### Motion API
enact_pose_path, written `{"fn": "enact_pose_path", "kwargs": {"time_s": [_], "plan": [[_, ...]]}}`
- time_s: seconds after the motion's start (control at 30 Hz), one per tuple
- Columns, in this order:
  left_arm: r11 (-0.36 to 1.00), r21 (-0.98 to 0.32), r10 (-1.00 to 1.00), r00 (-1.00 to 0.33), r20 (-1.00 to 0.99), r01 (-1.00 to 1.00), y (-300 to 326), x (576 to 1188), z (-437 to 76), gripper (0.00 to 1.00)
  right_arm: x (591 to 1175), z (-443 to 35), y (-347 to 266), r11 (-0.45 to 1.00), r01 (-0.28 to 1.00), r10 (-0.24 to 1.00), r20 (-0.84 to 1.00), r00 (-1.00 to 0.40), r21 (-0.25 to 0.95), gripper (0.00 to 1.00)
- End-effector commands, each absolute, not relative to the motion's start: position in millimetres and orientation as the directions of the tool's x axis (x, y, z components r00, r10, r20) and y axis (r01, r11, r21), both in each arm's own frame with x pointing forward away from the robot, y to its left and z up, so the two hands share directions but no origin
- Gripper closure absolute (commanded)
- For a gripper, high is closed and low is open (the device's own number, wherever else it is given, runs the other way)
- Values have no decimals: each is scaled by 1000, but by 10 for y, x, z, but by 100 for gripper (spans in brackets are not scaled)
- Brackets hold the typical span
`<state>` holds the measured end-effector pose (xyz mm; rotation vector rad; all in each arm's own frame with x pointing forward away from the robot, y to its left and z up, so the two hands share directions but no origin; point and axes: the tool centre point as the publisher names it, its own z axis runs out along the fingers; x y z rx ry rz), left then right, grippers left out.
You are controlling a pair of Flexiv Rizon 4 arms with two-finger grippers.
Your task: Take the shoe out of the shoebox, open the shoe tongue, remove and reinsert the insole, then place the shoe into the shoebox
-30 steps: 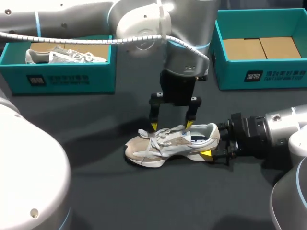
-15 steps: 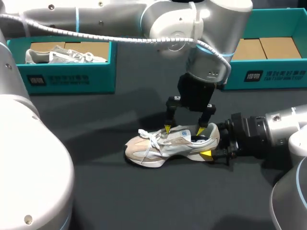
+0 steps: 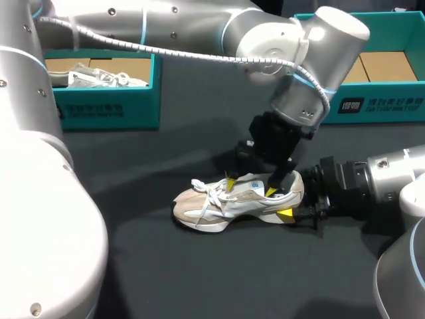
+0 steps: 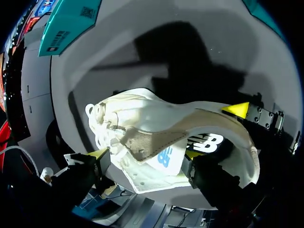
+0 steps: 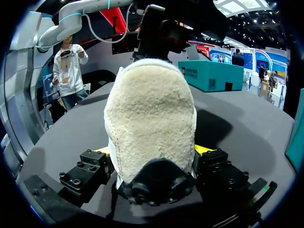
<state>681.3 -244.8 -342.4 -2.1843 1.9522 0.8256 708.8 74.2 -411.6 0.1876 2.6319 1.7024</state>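
— Where's the sneaker (image 3: 226, 203)?
— Centre of the frame, upright on the dark table (image 3: 133, 266), toe pointing left
— And the right gripper (image 5: 151, 159)?
— Clamped on the heel (image 5: 149, 114), one finger on each side
— The left gripper (image 3: 250, 187)?
— Fingers apart, straddling the tongue (image 4: 152, 142): one tip by the laces (image 3: 211, 189), the other at the collar. A teal shoebox (image 3: 372, 100) sits upper right
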Motion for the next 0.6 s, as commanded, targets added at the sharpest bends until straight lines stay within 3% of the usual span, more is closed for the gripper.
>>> {"fn": "enact_pose_path", "kwargs": {"time_s": [0.03,0.2,0.3,0.47,0.6], "plan": [[-323,191,-828,179,-531,-927,-2456,6758,-3393,13,7082,-4124,758,409,100,103,63,-993,907,100],[-320,188,-821,172,-544,-929,-2418,6728,-3384,21,7082,-4124,758,409,100,103,63,-993,907,100],[-317,190,-818,167,-550,-929,-2399,6725,-3386,31,7082,-4124,758,409,100,103,63,-993,907,100],[-253,205,-843,112,-526,-945,-2384,6726,-3361,32,7082,-4124,758,409,100,103,63,-993,907,100],[-235,205,-847,97,-523,-950,-2396,6750,-3337,50,7082,-4124,758,409,100,103,63,-993,907,100]]}}
